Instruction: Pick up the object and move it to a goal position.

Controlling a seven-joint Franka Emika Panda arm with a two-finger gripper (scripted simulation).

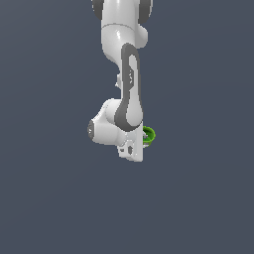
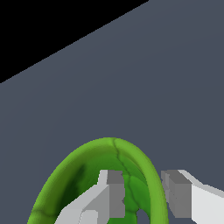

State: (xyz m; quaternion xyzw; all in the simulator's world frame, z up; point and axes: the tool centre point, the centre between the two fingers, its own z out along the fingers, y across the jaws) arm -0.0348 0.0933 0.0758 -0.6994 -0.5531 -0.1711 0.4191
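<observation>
Gripper (image 2: pixel 142 197) fingers stand on either side of the thin rim of the green cup (image 2: pixel 83 175): in the wrist view one grey fingertip (image 2: pixel 111 194) sits inside the hollow, clear of the dark-veined inner wall, and the other fingertip (image 2: pixel 177 197) sits just outside the rim. The jaws are open clearly wider than that wall, and the inner pad stands clear of it, so the gripper straddles the cup's rim without pinching it yet.

The cup's open mouth faces the wrist camera, so its short axis runs roughly along the fingers, toward the wrist. Its rim shows as a bright green arc that curves over the inner fingertip and passes down between the two pads. The hollow interior is a mottled, darker green. Whether the cup's base rests on the floor or is lifted off it cannot be told from either view.

In the exterior view the gripper (image 1: pixel 140 149) is mostly hidden behind the white hand (image 1: pixel 130 149) of the Panda arm (image 1: pixel 124 74), and only a small green sliver of the cup (image 1: pixel 149 135) peeks out at the hand's edge on the exterior view's right, tilted. The arm comes down from the top of that view. Beneath everything lies a plain slate-grey floor (image 1: pixel 49 198).
</observation>
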